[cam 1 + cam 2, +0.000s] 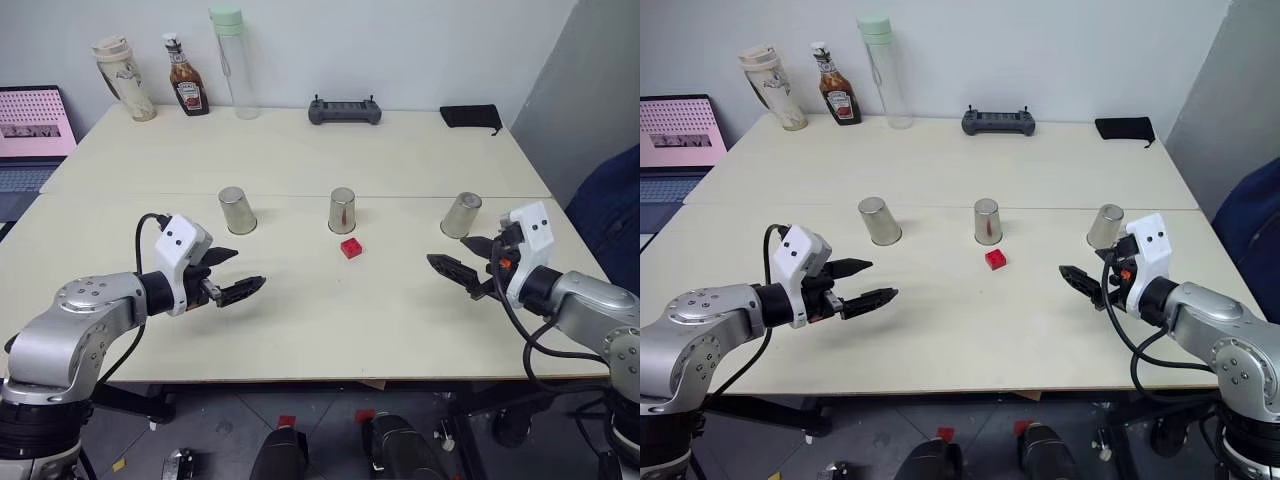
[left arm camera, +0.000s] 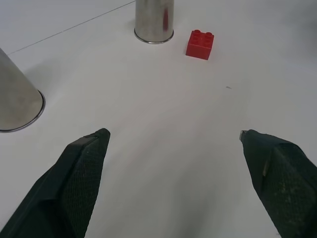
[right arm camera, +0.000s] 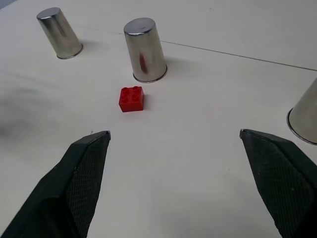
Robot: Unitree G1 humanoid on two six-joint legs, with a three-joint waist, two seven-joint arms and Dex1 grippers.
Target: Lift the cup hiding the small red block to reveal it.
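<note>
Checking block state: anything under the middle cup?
Can't see under the middle cup; it sits mouth-down on the table, its inside hidden. The small red block lies uncovered just in front of it, reflected in its side.

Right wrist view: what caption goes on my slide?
Open right gripper faces the bare small red block before the middle cup.

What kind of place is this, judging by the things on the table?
Probably an office or lab workspace: a pale table against a plain wall, a laptop at its edge, and a black handheld controller at the back.
</note>
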